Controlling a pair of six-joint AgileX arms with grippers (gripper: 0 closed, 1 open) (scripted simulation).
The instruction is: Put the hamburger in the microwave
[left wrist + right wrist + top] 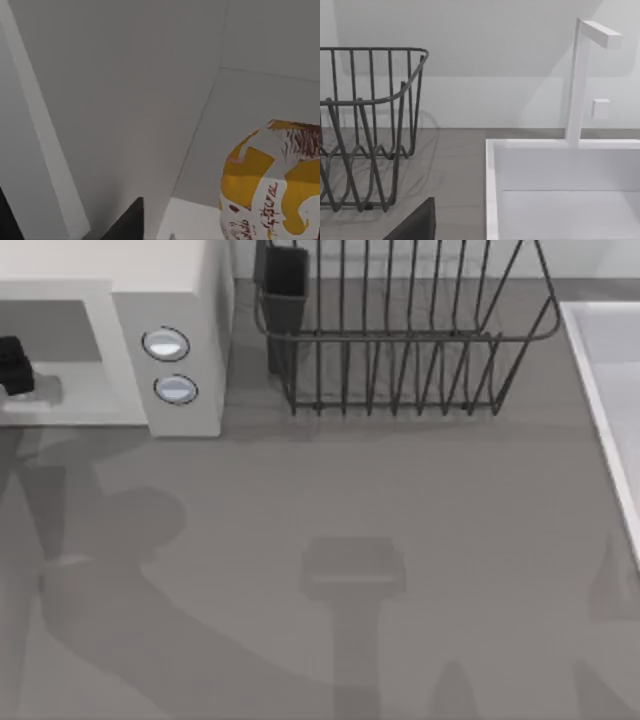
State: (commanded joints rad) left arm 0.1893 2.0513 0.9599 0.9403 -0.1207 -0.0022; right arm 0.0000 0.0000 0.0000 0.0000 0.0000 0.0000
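The microwave (185, 300) stands at the back left of the table, a white box with two round knobs (166, 343) on its panel and its grey cavity open toward the front. My left gripper (14, 365) reaches into that cavity at the top view's left edge. In the left wrist view the hamburger (272, 185), wrapped in white paper with orange-yellow and dark print, sits close to the gripper's dark tip (125, 222), inside the grey cavity walls (125, 100). I cannot tell whether it is held or resting on the floor. My right gripper (415, 222) is parked near the rack and sink.
A dark wire dish rack (400, 340) with a dark cup holder (283, 285) stands right of the microwave at the back. A white sink (605, 390) lines the right edge, with a white faucet (580, 80) behind its basin (560, 190). Arm shadows lie across the grey tabletop.
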